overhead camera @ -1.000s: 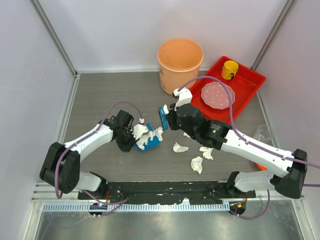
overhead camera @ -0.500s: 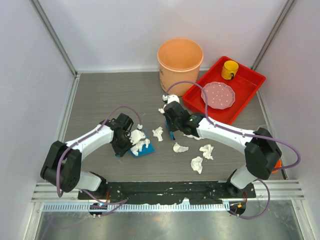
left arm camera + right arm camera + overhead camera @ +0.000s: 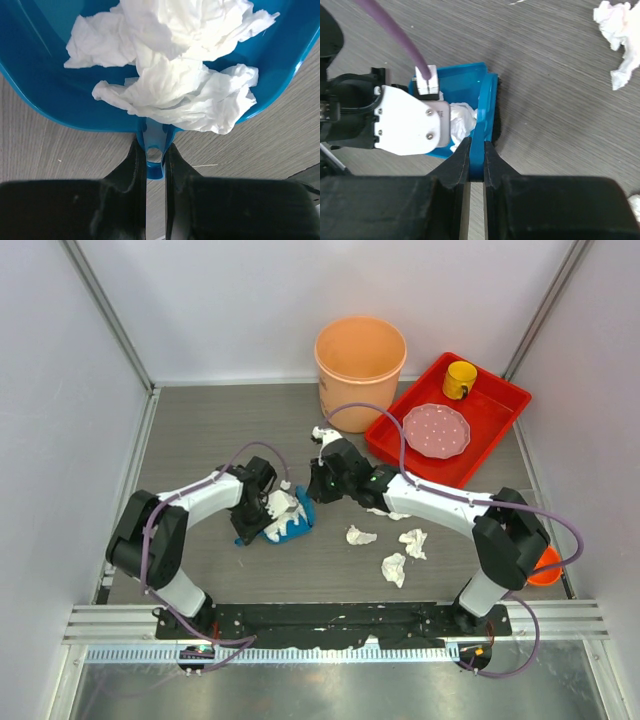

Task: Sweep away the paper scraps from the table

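left end effector [image 3: 154, 150] clamped on dustpan [image 3: 35, 60] handle. right end effector [image 3: 476, 147] clamped on brush [image 3: 486, 100], just swung to pan mouth, one more wad aboard. paper scraps [image 3: 394, 568] remaining: near-right counter [image 3: 200, 430]; i keep sweeping.

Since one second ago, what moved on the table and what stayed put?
The right fingers brought the blue brush down and leftward to the dustpan. The loose scrap that lay beside the dustpan is gone from the table, apparently swept in. The left fingers shifted the dustpan slightly and still hold it. Three paper scraps, the orange bucket and the red tray stayed put.
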### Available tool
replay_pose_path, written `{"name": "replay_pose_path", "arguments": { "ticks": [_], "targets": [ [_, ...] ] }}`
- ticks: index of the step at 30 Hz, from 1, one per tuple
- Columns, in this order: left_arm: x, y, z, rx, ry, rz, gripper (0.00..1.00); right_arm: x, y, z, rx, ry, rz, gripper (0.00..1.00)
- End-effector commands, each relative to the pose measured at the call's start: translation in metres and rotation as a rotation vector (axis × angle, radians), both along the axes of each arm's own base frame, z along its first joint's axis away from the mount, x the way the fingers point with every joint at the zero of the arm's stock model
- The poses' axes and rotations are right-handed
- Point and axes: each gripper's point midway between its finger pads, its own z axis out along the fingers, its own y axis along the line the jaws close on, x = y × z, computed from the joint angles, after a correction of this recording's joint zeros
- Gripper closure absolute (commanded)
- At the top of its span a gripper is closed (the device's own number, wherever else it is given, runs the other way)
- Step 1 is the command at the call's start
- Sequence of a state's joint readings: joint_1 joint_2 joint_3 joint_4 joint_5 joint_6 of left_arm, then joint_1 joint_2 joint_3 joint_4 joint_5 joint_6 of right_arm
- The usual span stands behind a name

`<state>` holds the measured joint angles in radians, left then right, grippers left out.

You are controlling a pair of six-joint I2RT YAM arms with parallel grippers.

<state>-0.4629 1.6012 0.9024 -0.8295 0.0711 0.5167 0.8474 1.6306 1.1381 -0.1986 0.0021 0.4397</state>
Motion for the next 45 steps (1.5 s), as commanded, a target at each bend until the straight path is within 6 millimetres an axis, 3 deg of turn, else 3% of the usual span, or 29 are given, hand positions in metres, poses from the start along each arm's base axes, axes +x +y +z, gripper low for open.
{"name": "replay_pose_path", "arguments": {
  "ticks": [1,6,11,15,21,28,31,32,35,36,37,39,41,45],
  "targets": [
    [0.012,-0.008,-0.005,-0.016,-0.018,0.016,1.00,0.000,0.037,0.047,0.217,-0.031,0.054,0.99],
    [0.014,-0.014,-0.005,-0.038,-0.009,0.022,1.00,-0.001,0.038,0.077,0.284,-0.092,0.054,0.99],
    [0.001,0.002,0.015,0.021,0.014,-0.002,1.00,0.015,0.013,0.074,0.162,-0.147,-0.062,0.99],
    [-0.003,0.009,0.033,0.013,-0.048,-0.023,1.00,0.011,0.014,0.077,0.167,-0.148,-0.033,0.99],
    [0.005,-0.003,0.021,-0.029,-0.057,0.021,1.00,0.009,0.021,0.091,0.198,-0.150,-0.007,0.99],
    [0.005,-0.001,0.014,0.011,-0.013,0.043,1.00,0.039,-0.007,0.118,0.089,-0.316,-0.082,0.99],
    [0.006,0.001,0.015,0.021,-0.017,0.047,1.00,0.060,-0.009,0.106,-0.004,-0.363,-0.067,0.99],
    [0.005,0.001,0.016,0.021,-0.013,0.048,1.00,0.066,-0.007,0.088,-0.056,-0.352,-0.055,0.99],
    [0.005,0.001,0.016,0.021,-0.011,0.053,1.00,0.073,0.005,0.071,-0.080,-0.318,-0.021,0.99],
    [0.005,0.002,0.016,0.028,-0.013,0.056,1.00,0.076,0.010,0.055,-0.099,-0.295,-0.007,0.99],
    [0.005,0.002,0.015,0.030,-0.011,0.057,1.00,0.079,0.016,0.055,-0.089,-0.302,0.005,0.99],
    [0.005,0.003,0.014,0.035,-0.004,0.064,1.00,0.080,0.028,0.037,-0.102,-0.287,0.068,0.99],
    [0.005,0.003,0.013,0.040,-0.005,0.067,1.00,0.081,0.040,0.033,-0.086,-0.292,0.120,0.99],
    [0.007,0.005,0.011,0.043,-0.008,0.087,1.00,0.061,0.061,0.026,-0.003,-0.245,0.254,0.99]
  ]
}}
